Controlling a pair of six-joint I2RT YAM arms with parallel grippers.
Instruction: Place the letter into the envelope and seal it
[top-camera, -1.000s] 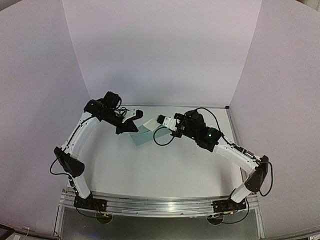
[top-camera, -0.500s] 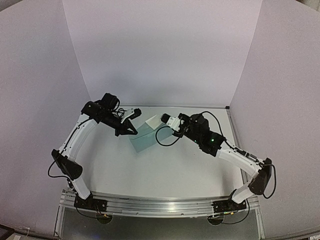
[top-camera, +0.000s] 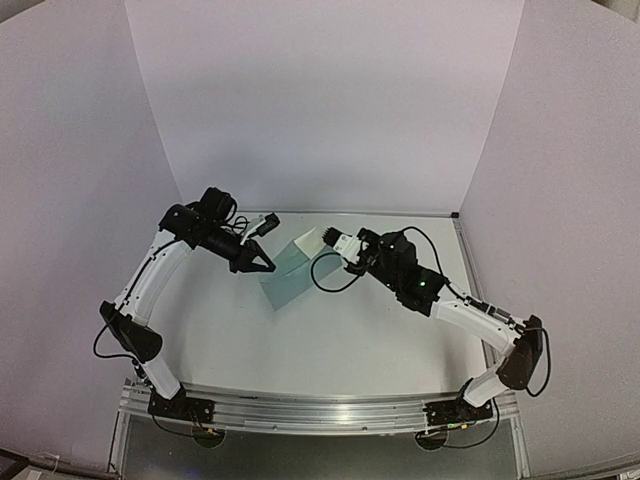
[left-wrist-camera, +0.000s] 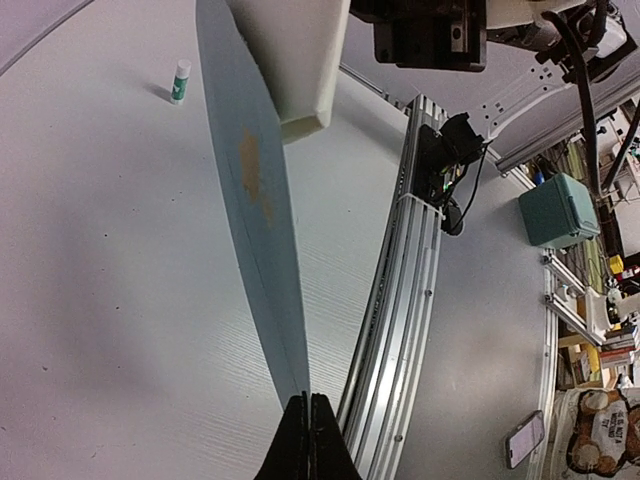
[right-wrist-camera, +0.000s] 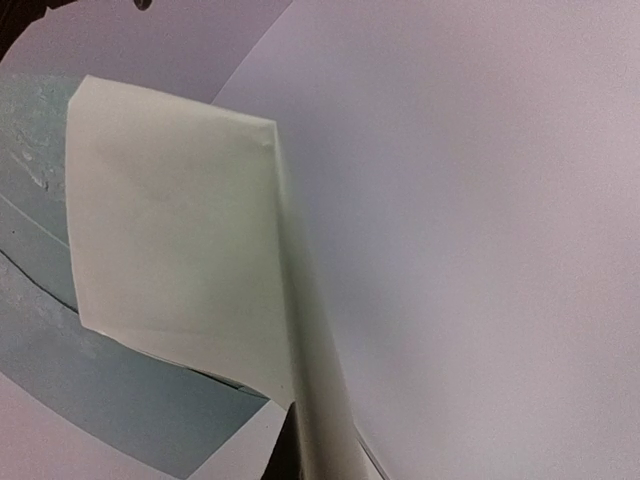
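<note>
The teal envelope is held up off the table, tilted, with my left gripper shut on its near corner. In the left wrist view the envelope shows edge-on, running up from my shut left gripper. My right gripper is shut on the cream letter, whose free end touches the envelope's upper edge. In the right wrist view the letter curls out from my right gripper and lies over the envelope. Whether the letter's end is inside the envelope cannot be told.
A small green and white glue stick stands on the table beyond the envelope. The aluminium rail runs along the table's near edge. White walls enclose the left, back and right sides.
My left gripper has tipped the envelope more upright and drawn it slightly nearer. My right arm has barely moved, keeping the letter against the envelope's top edge.
</note>
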